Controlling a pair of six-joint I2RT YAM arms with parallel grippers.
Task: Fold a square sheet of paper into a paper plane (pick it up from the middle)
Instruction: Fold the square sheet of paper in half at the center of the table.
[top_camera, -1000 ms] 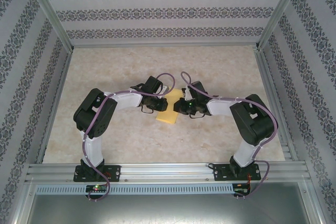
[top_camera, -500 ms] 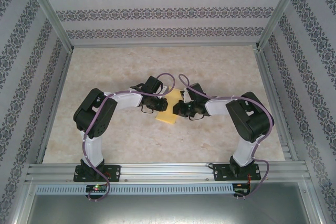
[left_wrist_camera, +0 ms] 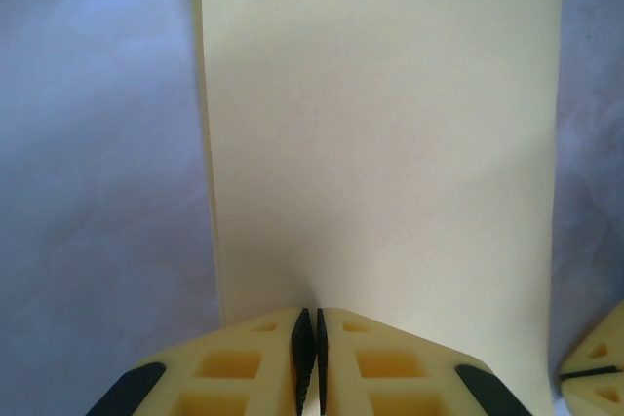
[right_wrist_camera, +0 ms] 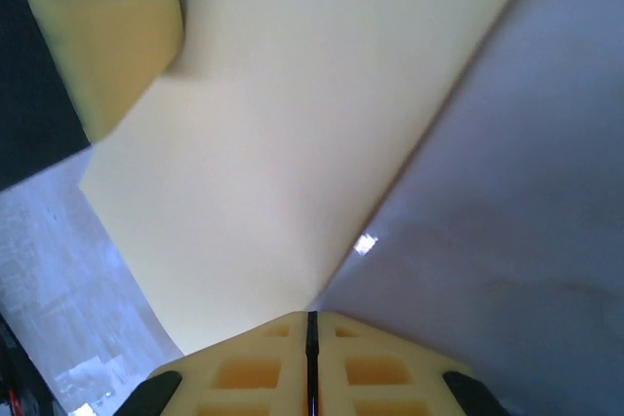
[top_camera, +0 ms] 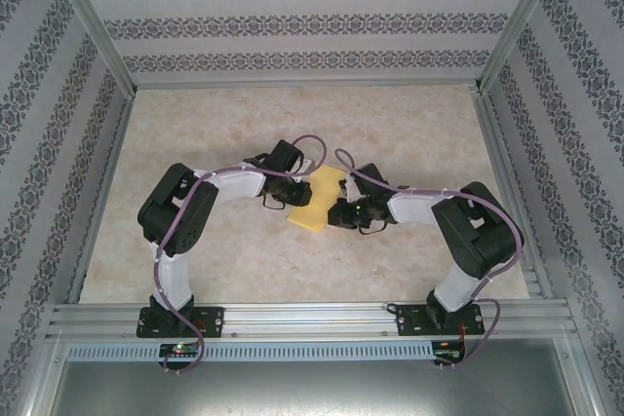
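The yellow sheet of paper (top_camera: 319,204) lies mid-table as a slanted rectangle between both arms. In the left wrist view the paper (left_wrist_camera: 390,133) stretches flat away from my left gripper (left_wrist_camera: 314,317). Its jaws are shut and press on top of the flat sheet. My left gripper (top_camera: 297,192) is at the paper's left side. My right gripper (top_camera: 337,213) is at the right side, shut. Its tips (right_wrist_camera: 312,317) meet the paper's (right_wrist_camera: 283,143) right edge, with no paper seen between the pads. A left finger (right_wrist_camera: 107,36) rests on the far part of the sheet.
A beige marbled tabletop (top_camera: 214,124) lies inside aluminium rails, with patterned walls on three sides. A tip of the right gripper's finger (left_wrist_camera: 597,369) shows at the paper's lower right corner.
My right gripper has slid along the paper's right edge toward the near side, still shut. The left gripper and the sheet have stayed where they were.
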